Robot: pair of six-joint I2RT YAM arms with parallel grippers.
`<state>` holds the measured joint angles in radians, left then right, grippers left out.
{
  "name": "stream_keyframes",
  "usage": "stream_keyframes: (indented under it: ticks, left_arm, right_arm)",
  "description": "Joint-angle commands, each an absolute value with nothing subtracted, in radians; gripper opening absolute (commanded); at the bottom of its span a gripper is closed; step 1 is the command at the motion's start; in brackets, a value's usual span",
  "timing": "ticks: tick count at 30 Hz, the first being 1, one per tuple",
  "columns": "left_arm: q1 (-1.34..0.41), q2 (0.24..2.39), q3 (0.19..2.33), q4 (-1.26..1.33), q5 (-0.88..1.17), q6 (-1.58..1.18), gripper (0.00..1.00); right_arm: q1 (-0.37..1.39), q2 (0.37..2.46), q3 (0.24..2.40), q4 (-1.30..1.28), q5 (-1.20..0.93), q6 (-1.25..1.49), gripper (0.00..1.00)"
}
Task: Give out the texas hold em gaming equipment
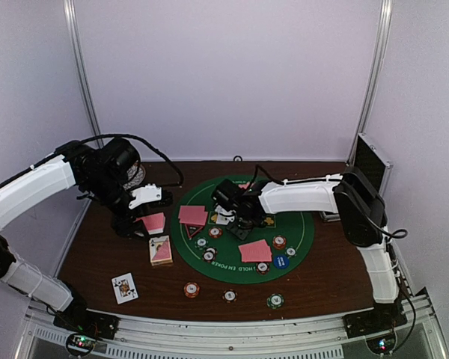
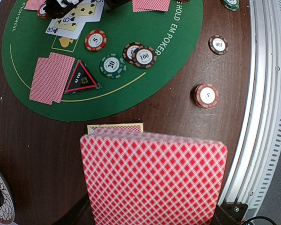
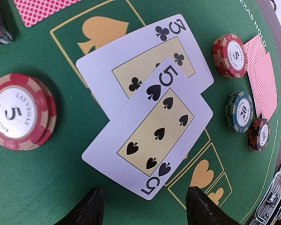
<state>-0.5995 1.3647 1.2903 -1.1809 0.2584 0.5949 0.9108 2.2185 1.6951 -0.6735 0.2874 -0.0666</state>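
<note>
**Robot arms deal a hold 'em table, one deck pinched, two cards laid face up**

From above, the left gripper (image 1: 142, 223) hangs over bare wood just left of the green mat (image 1: 303, 224), pinching a red-backed deck of cards. The right gripper (image 1: 236, 217) sits low near the mat's centre. In the left wrist view, the held deck (image 2: 154, 180) fills the foreground. Beyond it a red triangle (image 2: 80, 78) touches a face-down pair (image 2: 49, 77), with striped chips (image 2: 113, 65) nearby. In the right wrist view, the jaws stand spread and hold nothing, with the dark fingertips (image 3: 86, 211) just short of the five of spades (image 3: 154, 131). That card overlaps the three of clubs (image 3: 145, 56), both on the mat.
</note>
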Motion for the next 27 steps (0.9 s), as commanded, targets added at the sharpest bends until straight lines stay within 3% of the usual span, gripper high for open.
stream_keyframes:
  ticks: [1, 20, 22, 27]
  left_arm:
    - [-0.597, 1.339, 1.315, -1.178, 0.282, 0.609, 0.22]
    - [-0.597, 1.333, 1.310, -1.182, 0.283, 0.615, 0.22]
    - [-0.597, 1.336, 1.311, -1.181, 0.285, 0.615, 0.22]
    - [-0.597, 1.340, 1.313, -1.182, 0.282, 0.615, 0.22]
  right_arm:
    - [0.879, 2.259, 1.728, -0.661, 0.303, -0.042, 0.62]
    - [0.849, 2.222, 1.812, -0.662, 0.233, 0.000, 0.61]
    - [0.848, 2.168, 1.804, -0.653, 0.203, 0.043, 0.64]
    - [0.848, 2.012, 1.766, -0.620, 0.075, 0.171, 0.87]
